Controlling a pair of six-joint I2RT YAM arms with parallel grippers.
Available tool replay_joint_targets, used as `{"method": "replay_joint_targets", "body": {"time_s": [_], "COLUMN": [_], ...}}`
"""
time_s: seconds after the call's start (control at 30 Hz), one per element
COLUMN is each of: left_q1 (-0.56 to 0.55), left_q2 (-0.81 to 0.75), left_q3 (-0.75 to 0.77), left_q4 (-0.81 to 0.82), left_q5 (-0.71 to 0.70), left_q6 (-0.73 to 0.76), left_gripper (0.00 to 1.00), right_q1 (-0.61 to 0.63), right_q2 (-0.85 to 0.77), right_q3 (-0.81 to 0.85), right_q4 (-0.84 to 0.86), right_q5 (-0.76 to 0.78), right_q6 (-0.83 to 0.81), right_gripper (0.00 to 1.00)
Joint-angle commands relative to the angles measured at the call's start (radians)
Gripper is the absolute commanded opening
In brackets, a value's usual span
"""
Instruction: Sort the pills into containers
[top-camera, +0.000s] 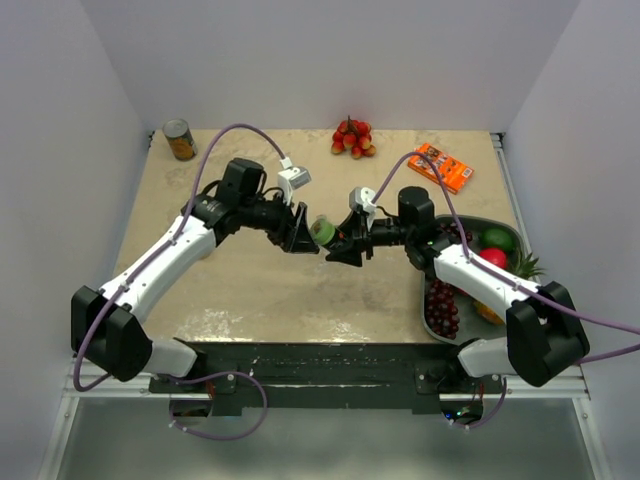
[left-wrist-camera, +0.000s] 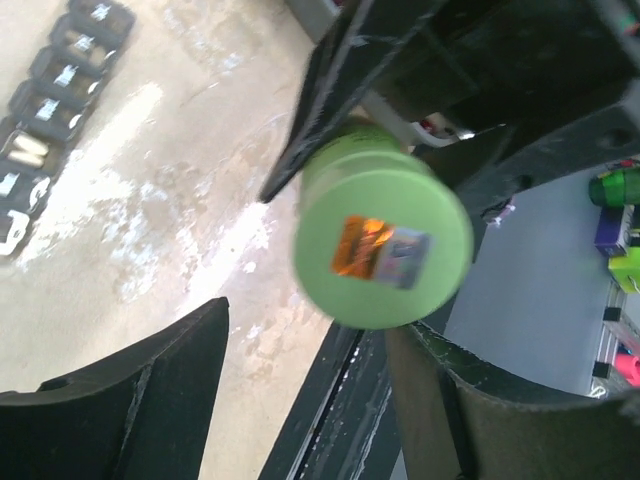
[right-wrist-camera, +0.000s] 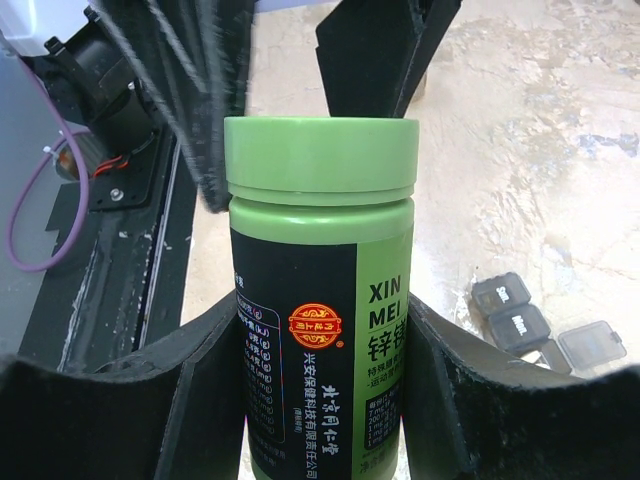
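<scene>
A small green bottle (top-camera: 323, 231) with a green cap hangs above the table's middle, between the two grippers. My right gripper (right-wrist-camera: 320, 305) is shut on its dark-labelled body (right-wrist-camera: 320, 330), with the cap (right-wrist-camera: 320, 155) sticking out past the fingertips. My left gripper (left-wrist-camera: 312, 320) faces the cap's top (left-wrist-camera: 383, 245) and stands open, with its fingers (left-wrist-camera: 150, 400) spread wider than the cap. The containers, a dark strip of small lidded compartments (left-wrist-camera: 50, 90), lie on the table below; a few show in the right wrist view (right-wrist-camera: 520, 320). A few pale pills show in one compartment.
An orange-labelled tin can (top-camera: 180, 140) stands at the back left. Red fruits (top-camera: 352, 138) sit at the back middle and an orange packet (top-camera: 440, 167) to their right. A dark tray (top-camera: 470, 219) with fruit and grapes (top-camera: 441, 308) lies under the right arm.
</scene>
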Motion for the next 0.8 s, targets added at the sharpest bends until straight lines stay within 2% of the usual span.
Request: {"method": "replay_joint_targets", "body": {"time_s": [0.0, 0.1, 0.2, 0.3, 0.33, 0.43, 0.6, 0.77], "left_q1": [0.047, 0.090, 0.102, 0.098, 0.093, 0.060, 0.018, -0.019], "left_q2": [-0.030, -0.048, -0.094, -0.171, -0.192, -0.241, -0.209, -0.143], "left_q3": [-0.035, -0.064, -0.107, -0.149, -0.152, -0.117, -0.034, 0.029], "left_q4": [0.002, 0.002, 0.024, 0.080, 0.121, 0.180, 0.197, 0.192], "left_q5": [-0.052, -0.054, 0.004, 0.107, 0.119, 0.089, -0.012, -0.077], "left_q6": [-0.007, -0.013, -0.001, -0.015, -0.033, -0.105, -0.190, -0.210], "left_gripper": [0.68, 0.68, 0.70, 0.75, 0.80, 0.85, 0.93, 0.96], "right_q1": [0.004, 0.002, 0.001, 0.001, 0.002, 0.002, 0.002, 0.002], "right_q2": [-0.051, -0.051, -0.052, -0.051, -0.051, -0.043, -0.040, -0.037], "right_q3": [0.031, 0.029, 0.029, 0.029, 0.029, 0.029, 0.029, 0.028], "right_q4": [0.090, 0.090, 0.086, 0.084, 0.084, 0.084, 0.078, 0.076], "right_q5": [-0.073, -0.075, -0.070, -0.064, -0.062, -0.059, -0.047, -0.047], "right_q6": [0.009, 0.006, 0.000, -0.004, -0.004, -0.004, -0.010, -0.013], "right_gripper": [0.00, 0.00, 0.00, 0.00, 0.00, 0.00, 0.00, 0.00]}}
